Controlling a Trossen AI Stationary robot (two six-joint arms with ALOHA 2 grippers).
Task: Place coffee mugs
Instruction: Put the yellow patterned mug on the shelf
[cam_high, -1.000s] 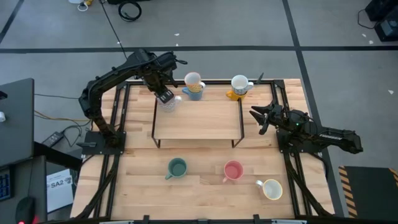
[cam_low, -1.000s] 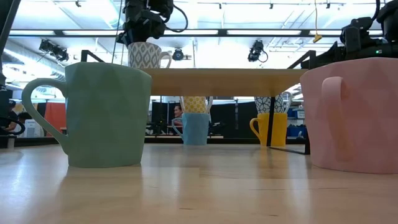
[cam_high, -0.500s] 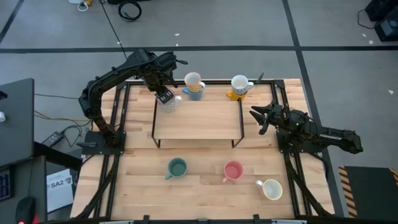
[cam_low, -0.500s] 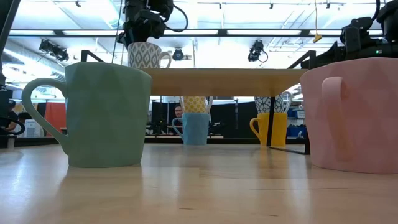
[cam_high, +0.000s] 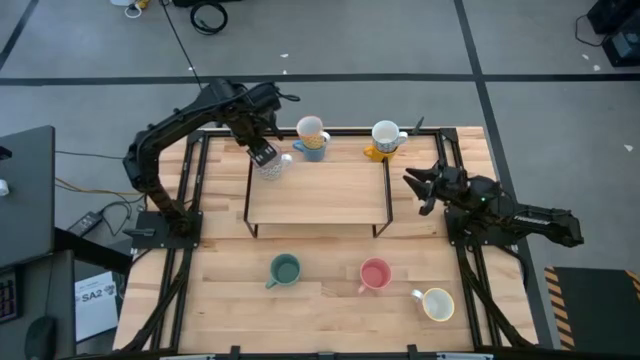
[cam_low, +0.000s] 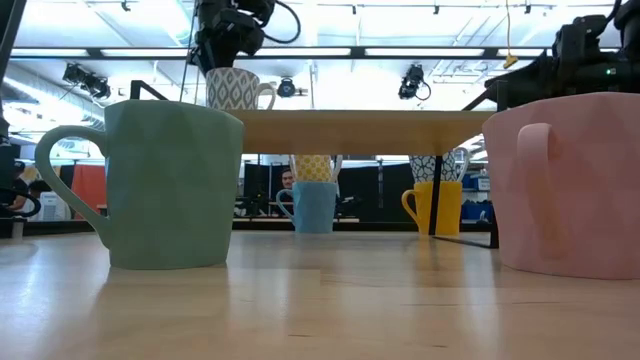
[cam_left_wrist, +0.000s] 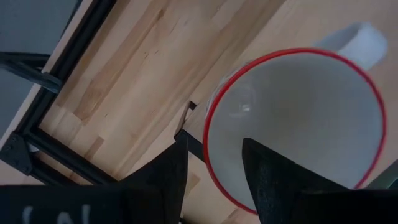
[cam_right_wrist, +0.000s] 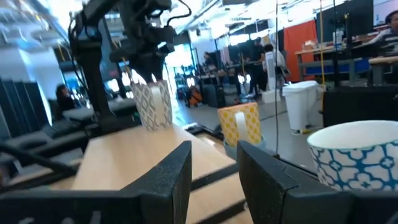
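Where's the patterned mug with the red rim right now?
In the high view, the patterned mug stands on the wooden shelf's far-left corner, under the left tool.

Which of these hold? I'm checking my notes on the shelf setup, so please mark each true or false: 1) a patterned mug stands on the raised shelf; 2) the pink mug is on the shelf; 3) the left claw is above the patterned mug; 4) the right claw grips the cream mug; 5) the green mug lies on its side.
1) True: the patterned mug stands on the raised shelf, at its far left corner.
2) False: the pink mug sits on the table in front of the shelf.
3) True: the left claw is right over it, fingers apart.
4) False: the right claw is empty beside the shelf; the cream mug is near the front.
5) False: the green mug stands upright.
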